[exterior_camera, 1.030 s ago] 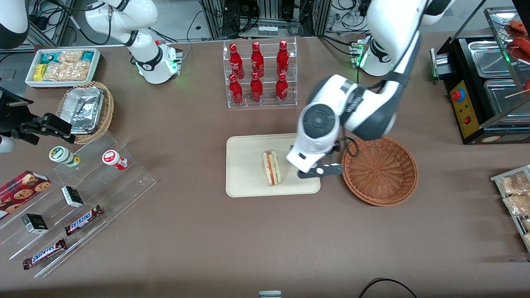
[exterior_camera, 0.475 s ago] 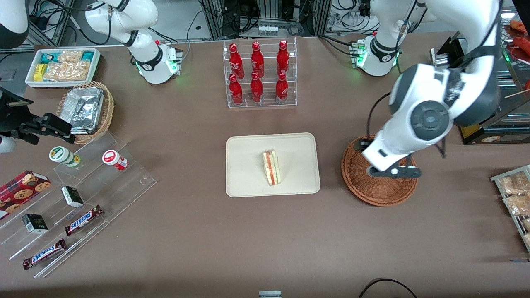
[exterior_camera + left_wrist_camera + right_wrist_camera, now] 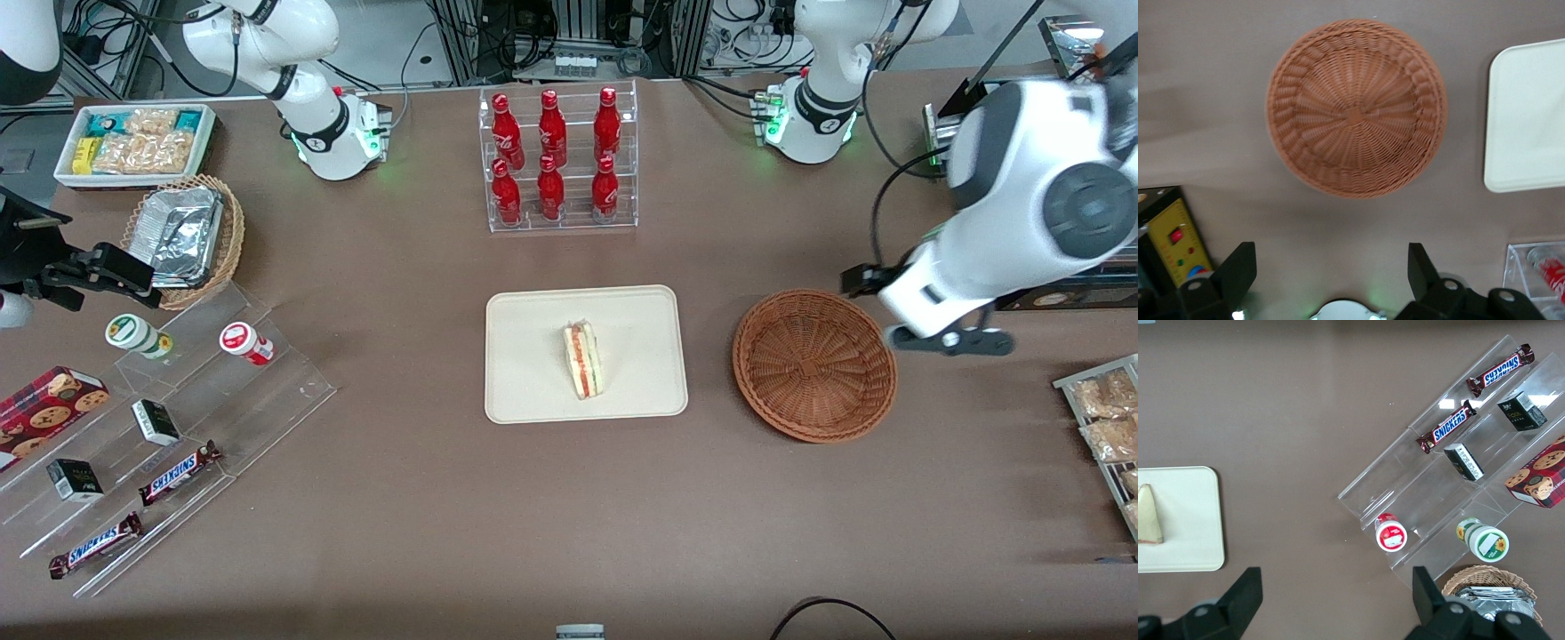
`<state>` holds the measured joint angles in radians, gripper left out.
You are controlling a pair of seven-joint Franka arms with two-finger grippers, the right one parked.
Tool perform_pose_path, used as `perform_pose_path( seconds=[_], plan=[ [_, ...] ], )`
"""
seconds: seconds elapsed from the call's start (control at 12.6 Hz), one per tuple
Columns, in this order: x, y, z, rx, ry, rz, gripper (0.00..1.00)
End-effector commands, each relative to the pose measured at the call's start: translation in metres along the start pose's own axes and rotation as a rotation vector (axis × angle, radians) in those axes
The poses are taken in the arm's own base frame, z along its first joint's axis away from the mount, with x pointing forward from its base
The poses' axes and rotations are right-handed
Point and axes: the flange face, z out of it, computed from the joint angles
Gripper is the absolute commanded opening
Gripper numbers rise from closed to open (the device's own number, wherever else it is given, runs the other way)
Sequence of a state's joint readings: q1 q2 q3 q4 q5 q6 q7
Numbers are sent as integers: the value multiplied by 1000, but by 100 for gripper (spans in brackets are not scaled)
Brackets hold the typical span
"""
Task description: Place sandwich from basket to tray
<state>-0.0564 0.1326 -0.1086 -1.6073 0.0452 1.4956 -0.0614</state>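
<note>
The sandwich (image 3: 582,360), a wrapped white wedge with red and pale stripes, lies near the middle of the cream tray (image 3: 533,391). The parked arm's wrist view also shows the sandwich (image 3: 1149,515) on the tray (image 3: 1191,520). The round reddish-brown wicker basket (image 3: 813,364) stands empty beside the tray, toward the working arm's end. My left arm's gripper (image 3: 947,340) hangs above the table just off the basket's rim, on the side away from the tray. In the left wrist view the gripper (image 3: 1330,257) is open with nothing between its fingers, and the basket (image 3: 1357,117) and a tray corner (image 3: 1528,120) show below.
A clear rack of red bottles (image 3: 558,160) stands farther from the front camera than the tray. A black appliance (image 3: 1031,204) and snack packets (image 3: 1102,418) sit at the working arm's end. A tiered acrylic stand with candy bars (image 3: 178,400) and a foil-tray basket (image 3: 182,236) lie toward the parked arm's end.
The open gripper swept from above the tray, over the basket, to just off the basket's rim toward the working arm's end. The sandwich stayed on the tray.
</note>
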Motion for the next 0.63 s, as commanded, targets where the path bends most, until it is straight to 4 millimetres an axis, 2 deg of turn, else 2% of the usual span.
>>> perform_pose_path(
  seconds=[0.0,0.24,0.55],
  plan=[
    [-36,-20,-33,-1,25,1,100],
    [-58,-47,-60,2,57,-35,100],
    [-65,-78,-73,-9,86,-84,100]
  ],
)
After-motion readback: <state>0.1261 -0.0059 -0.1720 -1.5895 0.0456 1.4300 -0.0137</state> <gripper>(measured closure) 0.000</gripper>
